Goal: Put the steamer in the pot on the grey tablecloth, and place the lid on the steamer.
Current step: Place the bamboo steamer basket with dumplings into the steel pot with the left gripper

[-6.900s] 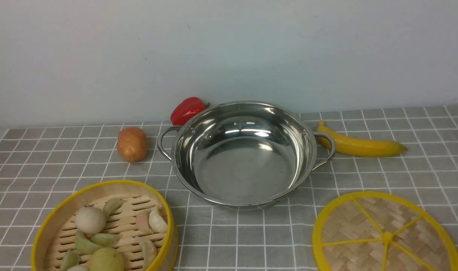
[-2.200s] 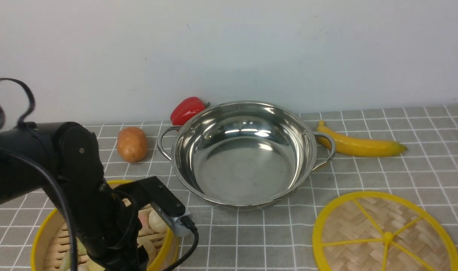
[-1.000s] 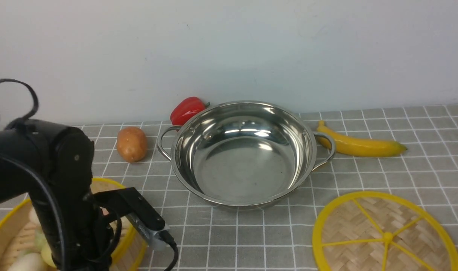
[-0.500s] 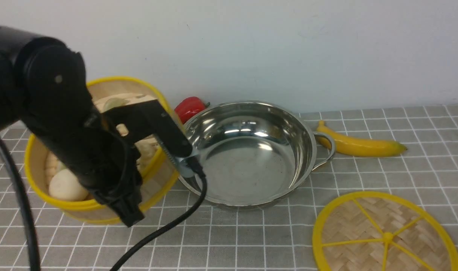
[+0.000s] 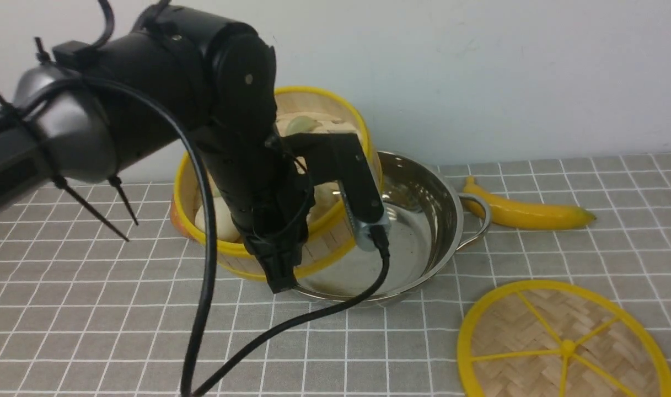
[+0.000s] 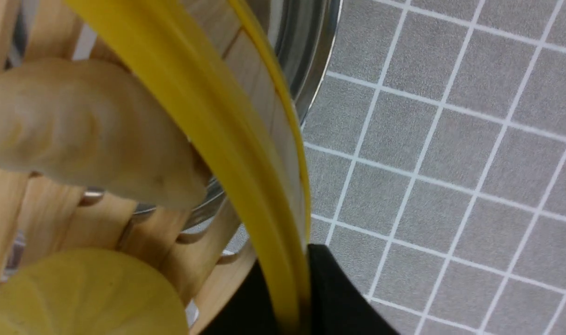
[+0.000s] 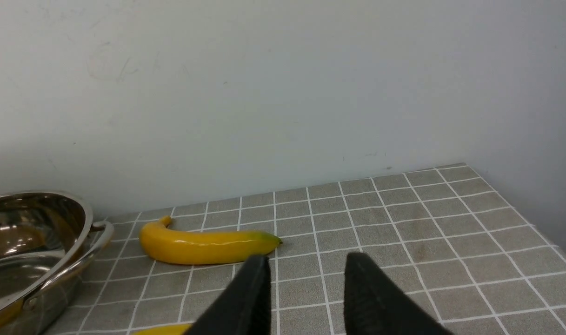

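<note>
Nearest to us, the lid (image 5: 561,342) lies flat by the near right corner of the grey tablecloth (image 5: 120,331), a woven bamboo disc with a thick yellow rim and yellow spokes running to a small hub. The right gripper (image 7: 308,260) hangs over the cloth's right side, its jaws apart with nothing between them.

Further in, the left gripper (image 5: 280,273) is pinched shut on the near rim of the steamer (image 5: 321,248). It holds the basket clear of the cloth and tipped toward us, overlapping the left side of the pot (image 5: 440,220). The steamer is round, with upright pale wood slats, a smooth yellow band and a slatted floor. Pale dumplings and a bun (image 5: 219,218) lie inside it.

We judge the first step to be in hand: the steamer is being carried over, not yet seated. The next move calls for shifting it right until it is centred, levelling it so the food does not roll, then lowering it inside the steel rim. The fit looks close.

The pot sits near the middle of the far edge, wide, shallow and mirror-bright, with loop handles. Beyond its right handle a smooth banana (image 5: 528,214) lies along the far edge.
</note>
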Robot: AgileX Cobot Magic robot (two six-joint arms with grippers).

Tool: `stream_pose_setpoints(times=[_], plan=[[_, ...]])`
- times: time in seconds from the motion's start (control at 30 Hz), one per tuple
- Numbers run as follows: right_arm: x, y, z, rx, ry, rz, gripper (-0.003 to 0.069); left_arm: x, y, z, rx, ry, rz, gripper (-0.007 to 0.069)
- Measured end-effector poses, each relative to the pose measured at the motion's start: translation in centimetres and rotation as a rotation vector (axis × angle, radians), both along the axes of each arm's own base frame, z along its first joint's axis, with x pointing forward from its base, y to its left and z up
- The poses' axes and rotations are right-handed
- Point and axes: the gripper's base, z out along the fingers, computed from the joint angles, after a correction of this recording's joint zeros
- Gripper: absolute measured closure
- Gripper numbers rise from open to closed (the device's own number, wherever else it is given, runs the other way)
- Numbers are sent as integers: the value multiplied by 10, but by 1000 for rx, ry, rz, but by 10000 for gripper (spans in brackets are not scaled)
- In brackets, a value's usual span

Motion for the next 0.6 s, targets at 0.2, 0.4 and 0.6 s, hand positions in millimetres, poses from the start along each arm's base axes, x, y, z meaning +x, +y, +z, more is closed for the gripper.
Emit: stream_pose_setpoints(times=[0.2, 0.4, 0.6], plan=[[0, 0, 0, 0, 0, 0, 414, 12, -4, -14, 74, 16, -68, 594], [0, 0, 0, 0, 0, 0, 414, 23, -29, 3, 67, -76, -147, 594], [0, 0, 0, 0, 0, 0, 414, 31, -60, 1, 48, -105, -242, 594]])
